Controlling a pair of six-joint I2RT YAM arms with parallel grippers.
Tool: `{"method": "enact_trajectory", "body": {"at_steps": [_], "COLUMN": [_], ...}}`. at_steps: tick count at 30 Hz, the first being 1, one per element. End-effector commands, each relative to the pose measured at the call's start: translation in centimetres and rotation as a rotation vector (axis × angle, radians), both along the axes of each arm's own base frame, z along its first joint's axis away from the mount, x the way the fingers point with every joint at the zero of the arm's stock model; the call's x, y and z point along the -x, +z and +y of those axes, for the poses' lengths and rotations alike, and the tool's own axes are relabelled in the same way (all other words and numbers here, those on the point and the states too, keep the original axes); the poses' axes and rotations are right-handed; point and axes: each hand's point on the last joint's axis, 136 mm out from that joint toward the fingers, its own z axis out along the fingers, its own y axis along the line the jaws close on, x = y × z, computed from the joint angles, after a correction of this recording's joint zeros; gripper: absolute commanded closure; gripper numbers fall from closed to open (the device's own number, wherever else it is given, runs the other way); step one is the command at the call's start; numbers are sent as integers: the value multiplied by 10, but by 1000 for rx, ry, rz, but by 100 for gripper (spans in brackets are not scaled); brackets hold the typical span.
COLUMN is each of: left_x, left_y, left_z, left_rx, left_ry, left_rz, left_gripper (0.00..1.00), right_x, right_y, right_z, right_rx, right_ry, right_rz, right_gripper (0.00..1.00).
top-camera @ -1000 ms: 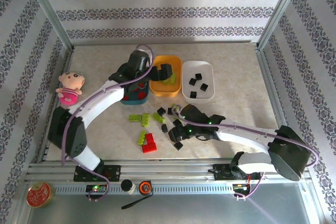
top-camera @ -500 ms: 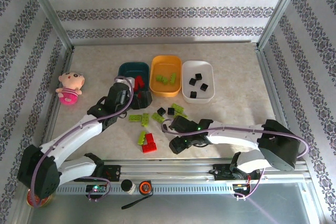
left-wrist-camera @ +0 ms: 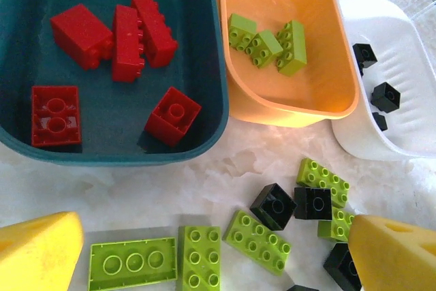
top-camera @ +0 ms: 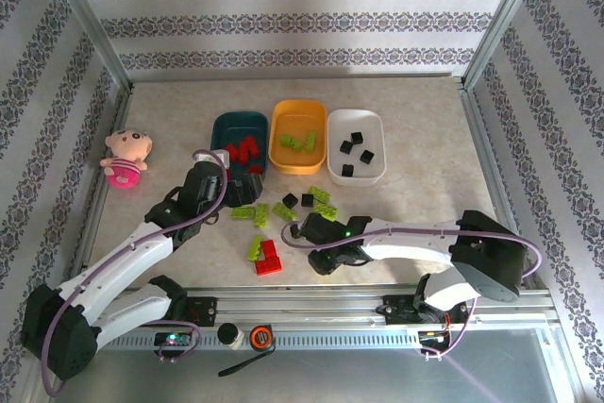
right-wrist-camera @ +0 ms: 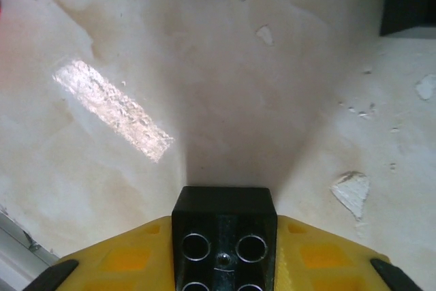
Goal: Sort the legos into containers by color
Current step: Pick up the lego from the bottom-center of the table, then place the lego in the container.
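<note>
Three containers stand in a row at the back: the dark teal tray (top-camera: 226, 125) (left-wrist-camera: 204, 142) with several red legos (left-wrist-camera: 129, 32), the orange-yellow tray (top-camera: 282, 163) (left-wrist-camera: 293, 107) with three lime legos (left-wrist-camera: 266, 42), and the white tray (top-camera: 378, 122) (left-wrist-camera: 409, 148) with black legos (left-wrist-camera: 385, 97). Loose lime (left-wrist-camera: 201, 257) and black legos (left-wrist-camera: 272, 206) lie in front of the trays. My left gripper (top-camera: 242, 197) (left-wrist-camera: 216, 264) hangs open above them, holding nothing. Two red legos (top-camera: 268, 259) lie nearer the front. Low at the table, my right gripper (top-camera: 325, 258) (right-wrist-camera: 223, 253) is shut on a black lego (right-wrist-camera: 223, 233).
A pink doll toy (top-camera: 125, 158) lies at the table's left edge. A round red-gold tin (top-camera: 72, 351) sits off the front left corner by the metal rail. Patterned walls and frame posts close in the back and both sides.
My left arm has drawn back from over the trays to the loose legos in front of the teal tray. The right gripper has closed on a black lego.
</note>
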Motion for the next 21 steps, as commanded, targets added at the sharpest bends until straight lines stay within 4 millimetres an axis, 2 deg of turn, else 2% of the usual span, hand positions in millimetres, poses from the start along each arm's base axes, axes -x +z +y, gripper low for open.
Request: {"method": "enact_trajectory", "body": {"at_steps": [1, 4, 7, 10, 12, 16, 19, 21], "left_x": [3, 4, 4, 4, 5, 7, 9, 11], "left_y": [-8, -9, -10, -12, -14, -19, -21, -23], "left_z": [5, 4, 1, -2, -4, -5, -7, -8], "left_rx": [2, 3, 17, 40, 47, 49, 55, 59], "left_ry": [20, 18, 4, -4, -11, -17, -24, -30], "left_rz": [27, 31, 25, 31, 39, 57, 68, 74], "left_gripper": [1, 1, 0, 0, 0, 0, 0, 1], "right_x": [-24, -51, -93, -147, -180, -237, -266, -277], "right_y": [31, 61, 95, 124, 133, 125, 105, 91], "right_z": [3, 1, -7, -23, -39, -66, -84, -94], "right_rx": [-63, -138, -219, -285, -294, -279, -228, -199], "right_ry": [-39, -92, -193, -338, -436, -607, -700, -748], "right_rz": [-82, -139, -219, -291, -329, -322, -299, -276], "right_gripper": [71, 72, 73, 73, 73, 73, 72, 70]}}
